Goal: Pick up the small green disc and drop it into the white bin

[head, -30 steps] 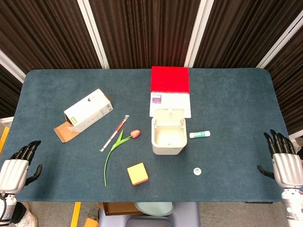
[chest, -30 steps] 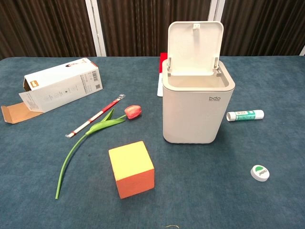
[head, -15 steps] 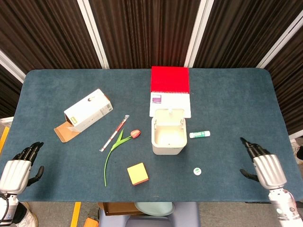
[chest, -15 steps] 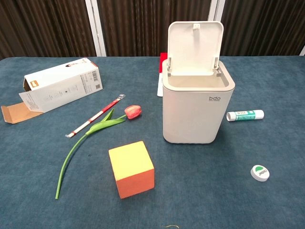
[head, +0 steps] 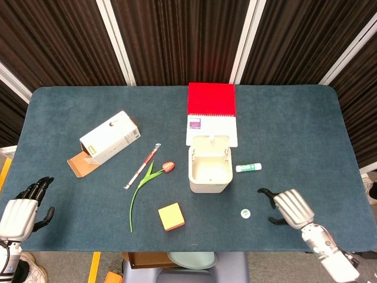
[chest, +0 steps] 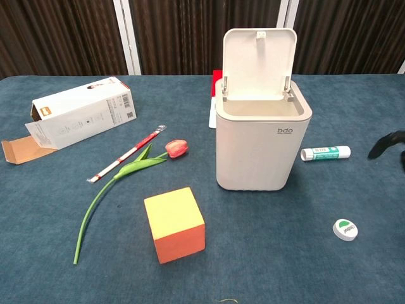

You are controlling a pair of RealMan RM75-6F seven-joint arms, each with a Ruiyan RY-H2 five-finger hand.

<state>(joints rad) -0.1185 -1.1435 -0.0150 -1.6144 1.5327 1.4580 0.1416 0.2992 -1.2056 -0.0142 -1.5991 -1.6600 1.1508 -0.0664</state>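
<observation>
The small green and white disc [head: 245, 213] [chest: 345, 229] lies flat on the blue table, in front and to the right of the white bin [head: 208, 166] [chest: 262, 133]. The bin stands at the table's middle with its lid swung up. My right hand [head: 287, 207] hovers just right of the disc, fingers half curled and holding nothing; only its dark fingertips [chest: 387, 143] enter the chest view at the right edge. My left hand [head: 22, 207] hangs above the table's front left corner, fingers apart and empty.
A glue stick [head: 248, 168] lies right of the bin. A red notebook [head: 211, 111] sits behind it. On the left are a yellow-orange cube [head: 171, 216], a tulip [head: 147, 184], a red-white stick [head: 142, 165] and an opened carton [head: 108, 139].
My right hand has swept left from the table's right edge toward the disc and now shows in the chest view. The left hand barely moved.
</observation>
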